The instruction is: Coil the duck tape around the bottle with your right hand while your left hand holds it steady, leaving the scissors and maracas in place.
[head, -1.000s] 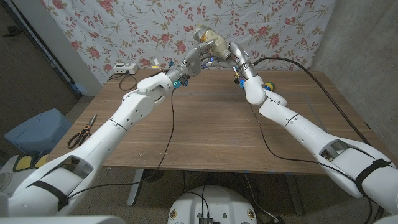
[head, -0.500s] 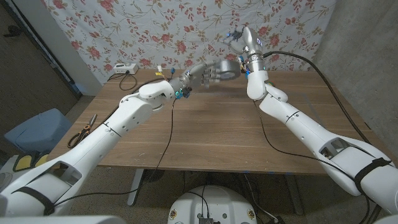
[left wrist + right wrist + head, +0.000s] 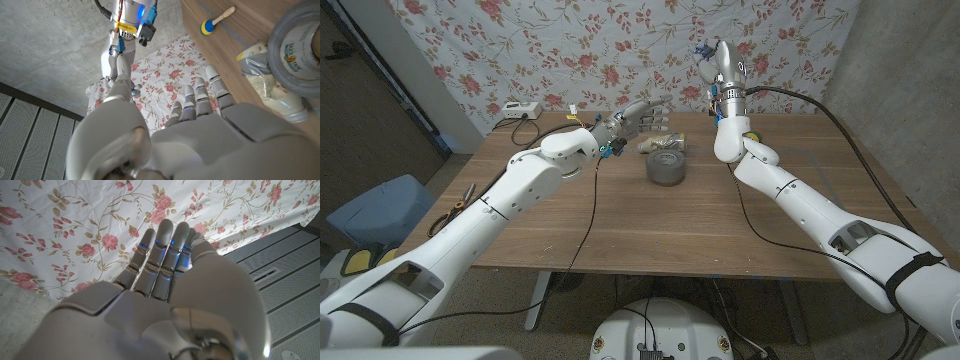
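The tape [image 3: 667, 165] is sitting on the table [image 3: 650, 225] near the far edge, just in front of the bottle [image 3: 659, 146], which is lying on its side behind it, long axis running across the table. The left hand [image 3: 638, 117] is hovering well above it, fingers spread and holding nothing, much the nearer. The right hand [image 3: 714, 58] is raised well above, fingers straight and empty. The tape roll is grey, the bottle pale with a printed label.

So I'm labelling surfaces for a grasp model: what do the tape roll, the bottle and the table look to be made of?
Tape roll: matte silver-grey, cloth-backed duct tape by its look, with a printed paper label inside the core. Bottle: likely pale plastic with a printed label, lying on its side. Table: brown wood-grain top, possibly laminate.
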